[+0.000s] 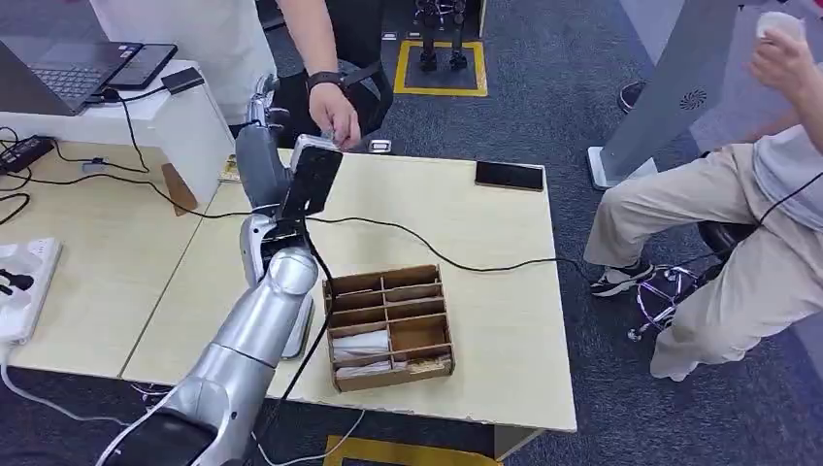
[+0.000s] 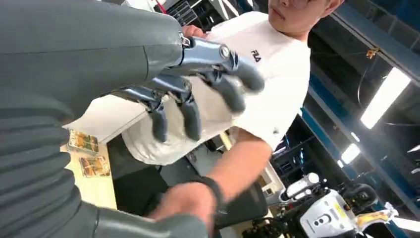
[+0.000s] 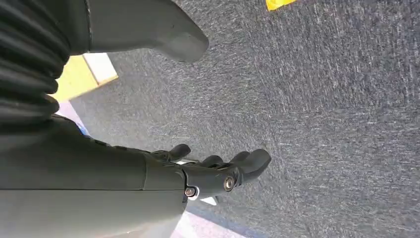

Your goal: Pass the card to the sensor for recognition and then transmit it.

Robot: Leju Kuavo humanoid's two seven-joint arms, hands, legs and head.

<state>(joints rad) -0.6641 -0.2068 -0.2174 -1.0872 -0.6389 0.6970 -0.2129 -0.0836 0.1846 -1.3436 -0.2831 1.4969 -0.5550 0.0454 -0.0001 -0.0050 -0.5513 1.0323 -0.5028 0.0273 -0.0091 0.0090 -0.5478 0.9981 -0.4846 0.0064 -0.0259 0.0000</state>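
My left hand [image 1: 267, 115] is raised past the table's [image 1: 485, 291] far edge, fingers [image 2: 190, 116] spread, empty. A person's hand [image 1: 335, 115] just beside holds the card [image 1: 335, 139]. My right hand [image 3: 218, 171] hangs loosely open above carpet [image 3: 322, 99].

A light wooden table [image 1: 485, 291] stands on dark grey carpet [image 1: 563, 97], with a second table [image 1: 87, 262] pushed against it. Beyond the left hand [image 1: 264, 109], a white box [image 1: 184, 116] carries a laptop [image 1: 58, 73]. Further off past that hand, a yellow square [image 1: 442, 68] is marked on the floor. To its right, a grey panel [image 1: 670, 97] leans upright. Long ceiling lights [image 2: 384, 96] glow between blue beams [image 2: 317, 124].
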